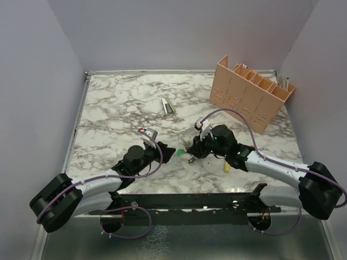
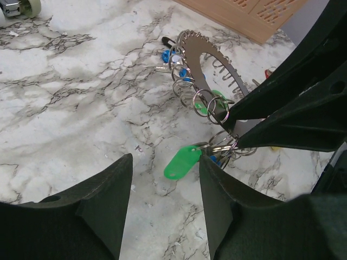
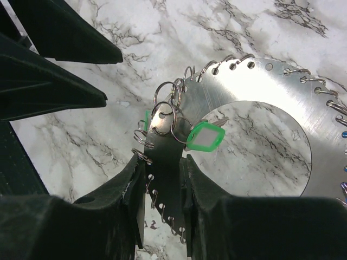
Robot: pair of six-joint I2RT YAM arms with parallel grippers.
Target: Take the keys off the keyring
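Note:
The keyring (image 3: 260, 86) is a large flat silver ring with holes along its rim and many small split rings. My right gripper (image 3: 162, 168) is shut on its band and holds it tilted above the table. A key with a green framed head (image 3: 206, 135) hangs from the band just beyond the fingers. In the left wrist view the keyring (image 2: 195, 54) carries blue-headed keys (image 2: 165, 54) at its far side. A green tag (image 2: 181, 162) hangs from a cluster of small rings. My left gripper (image 2: 165, 179) is open and empty, its right finger (image 2: 222, 200) beside that tag.
An orange slotted organizer (image 1: 252, 92) stands at the back right. A small grey-green object (image 1: 168, 105) lies at mid table. A yellow piece (image 1: 226, 167) lies beside the right arm. The two grippers (image 1: 181, 149) are close together at the table's centre front.

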